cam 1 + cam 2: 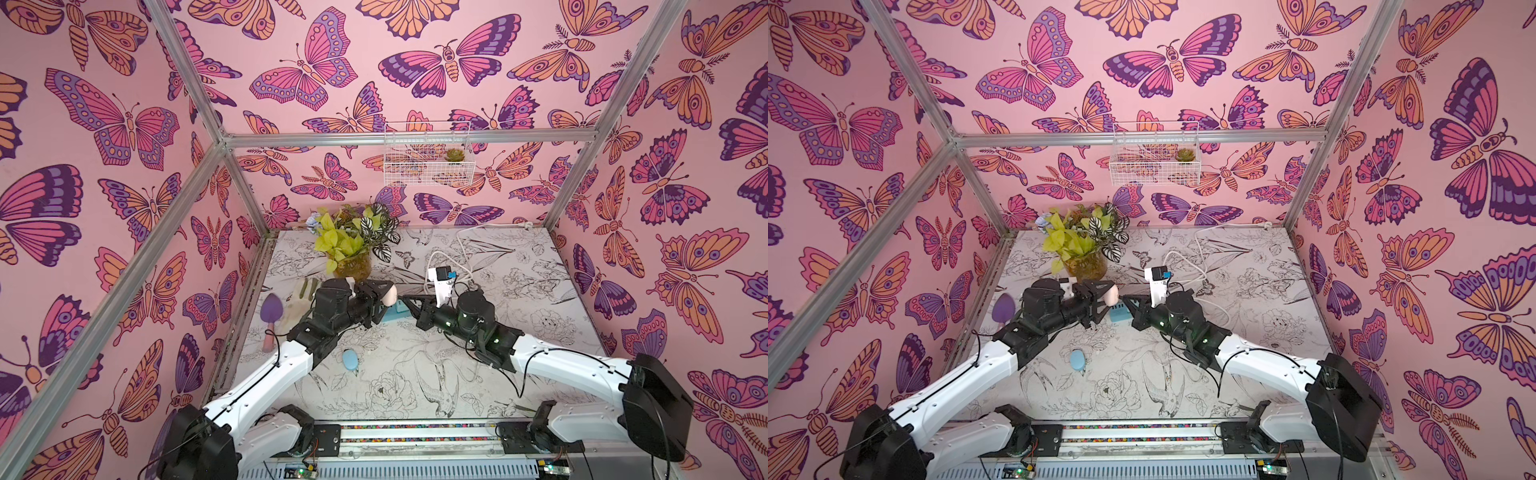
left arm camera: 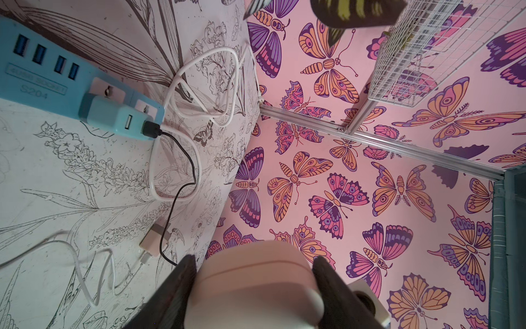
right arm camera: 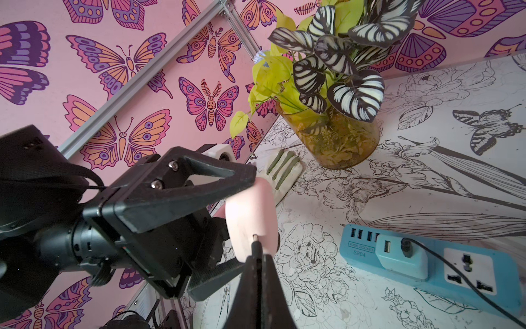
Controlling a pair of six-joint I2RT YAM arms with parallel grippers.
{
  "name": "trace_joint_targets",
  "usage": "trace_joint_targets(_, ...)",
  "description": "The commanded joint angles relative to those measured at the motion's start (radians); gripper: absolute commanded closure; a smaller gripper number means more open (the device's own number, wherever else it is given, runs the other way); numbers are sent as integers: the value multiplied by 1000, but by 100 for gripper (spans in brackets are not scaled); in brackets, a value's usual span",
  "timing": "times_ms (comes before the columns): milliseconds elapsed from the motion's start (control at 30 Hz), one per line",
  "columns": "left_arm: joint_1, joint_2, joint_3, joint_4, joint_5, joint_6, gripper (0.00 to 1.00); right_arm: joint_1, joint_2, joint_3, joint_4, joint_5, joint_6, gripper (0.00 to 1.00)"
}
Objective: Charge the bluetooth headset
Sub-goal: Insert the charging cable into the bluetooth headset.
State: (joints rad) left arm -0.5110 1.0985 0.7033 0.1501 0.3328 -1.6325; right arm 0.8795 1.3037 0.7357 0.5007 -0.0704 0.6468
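The bluetooth headset's pale pink case (image 1: 390, 296) (image 1: 1112, 296) (image 3: 250, 216) is held off the table, with my left gripper (image 1: 388, 294) (image 2: 254, 260) shut on its two sides. In the left wrist view the case (image 2: 256, 284) fills the gap between the black fingers. My right gripper (image 1: 405, 300) (image 3: 257, 257) is shut on the black charging plug (image 3: 257, 245). The plug's metal tip stands against the case's end face; whether it is in a port I cannot tell. Its black cable (image 2: 176, 159) runs to a light blue adapter (image 2: 113, 116) on the blue power strip (image 3: 427, 265).
The power strip (image 1: 392, 316) lies under the two grippers. An amber vase with a plant (image 1: 353, 266) stands behind the left gripper. A glove (image 1: 301, 293) and purple trowel (image 1: 272, 309) lie left, a blue oval object (image 1: 350, 359) nearer, white cable loops (image 1: 461, 257) behind.
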Motion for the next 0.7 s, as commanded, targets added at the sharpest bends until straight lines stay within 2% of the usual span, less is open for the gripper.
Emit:
trace_joint_targets(0, -18, 16, -2, 45, 26, -26, 84, 4, 21, 17, 17, 4, -21, 100)
trace_joint_targets(400, -27, 54, 18, 76, 48, -14, 100, 10, 56, 20, 82, 18, -24, 100)
trace_joint_targets(667, -35, 70, 44, 81, 74, 19, 100, 9, 88, 64, 48, 0, -6, 100)
